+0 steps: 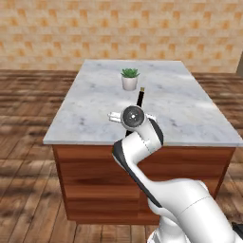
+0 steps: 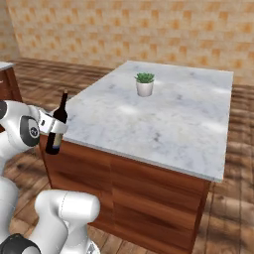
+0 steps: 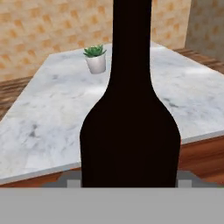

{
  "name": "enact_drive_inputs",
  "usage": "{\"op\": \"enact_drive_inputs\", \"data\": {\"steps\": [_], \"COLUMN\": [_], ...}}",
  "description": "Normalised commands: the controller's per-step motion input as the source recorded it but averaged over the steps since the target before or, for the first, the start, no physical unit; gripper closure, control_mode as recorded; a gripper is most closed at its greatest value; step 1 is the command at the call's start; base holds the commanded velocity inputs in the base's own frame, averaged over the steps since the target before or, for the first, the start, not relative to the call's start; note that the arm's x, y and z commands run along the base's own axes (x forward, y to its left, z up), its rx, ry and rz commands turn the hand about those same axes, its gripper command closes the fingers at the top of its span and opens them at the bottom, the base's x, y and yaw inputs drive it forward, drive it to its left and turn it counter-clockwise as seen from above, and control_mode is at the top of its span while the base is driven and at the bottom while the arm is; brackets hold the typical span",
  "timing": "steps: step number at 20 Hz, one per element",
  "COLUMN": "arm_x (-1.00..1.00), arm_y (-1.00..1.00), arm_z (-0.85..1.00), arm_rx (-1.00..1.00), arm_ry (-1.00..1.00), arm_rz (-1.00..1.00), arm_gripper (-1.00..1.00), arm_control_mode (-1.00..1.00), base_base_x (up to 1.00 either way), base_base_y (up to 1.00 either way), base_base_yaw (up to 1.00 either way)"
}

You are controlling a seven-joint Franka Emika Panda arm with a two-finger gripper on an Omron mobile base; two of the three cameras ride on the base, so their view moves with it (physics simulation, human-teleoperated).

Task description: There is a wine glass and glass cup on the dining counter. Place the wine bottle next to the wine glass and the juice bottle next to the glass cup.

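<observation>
Near-black wine bottle (image 2: 58, 126) sits upright, clamped in the gripper (image 2: 53, 127) at left of frame, beside the dining counter (image 2: 188, 129) edge; potted plant (image 2: 144, 84) stands at upper centre

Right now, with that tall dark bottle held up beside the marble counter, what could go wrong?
The gripper holds the tall near-black wine bottle upright around its body, off the near corner of the white-grey marble dining counter. Its base looks lower than the counter's top, so moving inward could knock it against the edge. The bottle is tall, so it might tip when released. A small potted plant stands further along the top.
</observation>
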Motion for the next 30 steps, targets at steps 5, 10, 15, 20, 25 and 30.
{"op": "enact_drive_inputs", "data": {"steps": [5,10,15,20,25,30], "arm_x": [0.0,0.0,0.0,0.0,0.0,0.0], "arm_y": [0.0,0.0,0.0,0.0,0.0,0.0], "arm_z": [0.0,0.0,0.0,0.0,0.0,0.0], "arm_rx": [0.0,0.0,0.0,0.0,0.0,0.0], "arm_ry": [0.0,0.0,0.0,0.0,0.0,0.0], "arm_rz": [0.0,0.0,0.0,0.0,0.0,0.0], "arm_gripper": [1.0,1.0,1.0,1.0,1.0,1.0], "arm_control_mode": [1.0,1.0,1.0,1.0,1.0,1.0], "base_base_x": [0.63,0.6,0.58,0.55,0.53,0.52], "base_base_y": [0.8,0.81,0.82,0.82,0.83,0.82], "base_base_yaw": [0.0,0.0,0.0,0.0,-0.01,-0.02]}}
